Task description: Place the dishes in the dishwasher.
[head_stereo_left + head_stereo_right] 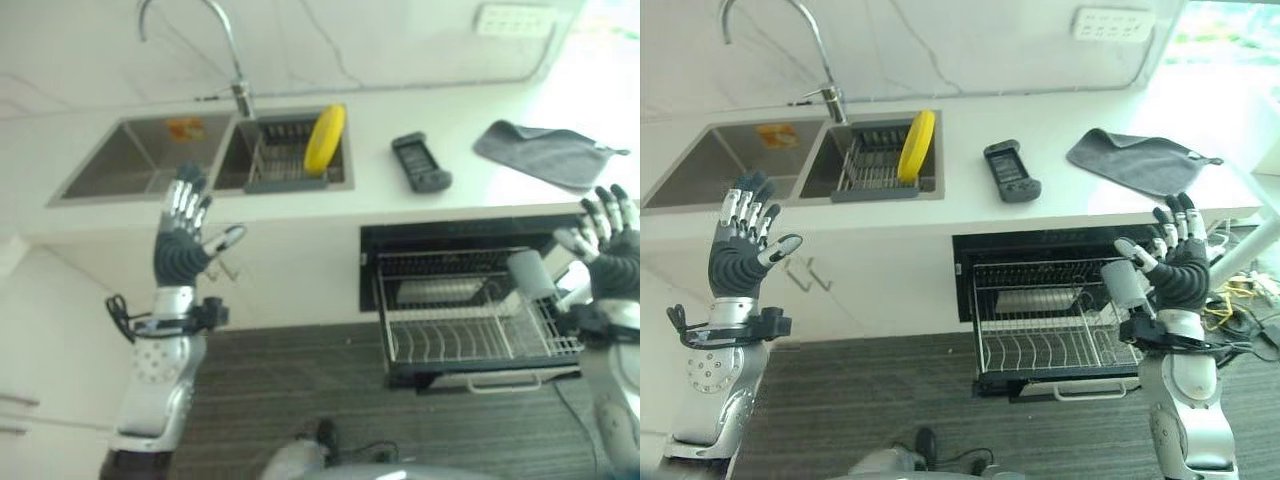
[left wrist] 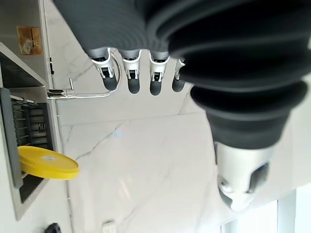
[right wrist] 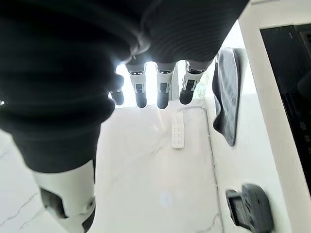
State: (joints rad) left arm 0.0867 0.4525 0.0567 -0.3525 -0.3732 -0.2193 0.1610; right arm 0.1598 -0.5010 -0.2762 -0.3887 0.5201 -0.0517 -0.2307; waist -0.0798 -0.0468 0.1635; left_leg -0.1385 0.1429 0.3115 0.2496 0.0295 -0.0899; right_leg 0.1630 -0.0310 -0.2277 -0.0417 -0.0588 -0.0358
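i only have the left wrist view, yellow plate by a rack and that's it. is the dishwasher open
Observer: Yes, the dishwasher rack is pulled out below the counter.
Operator: anything in it
Observer: A pale cup stands at its right end, close by the right hand.
Operator: is that hand holding it
Observer: No, its fingers are spread and it holds nothing; the left hand is open too.
Operator: where's the plate exactly
Observer: The yellow plate stands on edge in the sink's drying rack.

The sink (image 1: 200,155) and dishwasher rack (image 1: 470,320) are seen from above by both eye views. The wall is faced closely by both wrist views.
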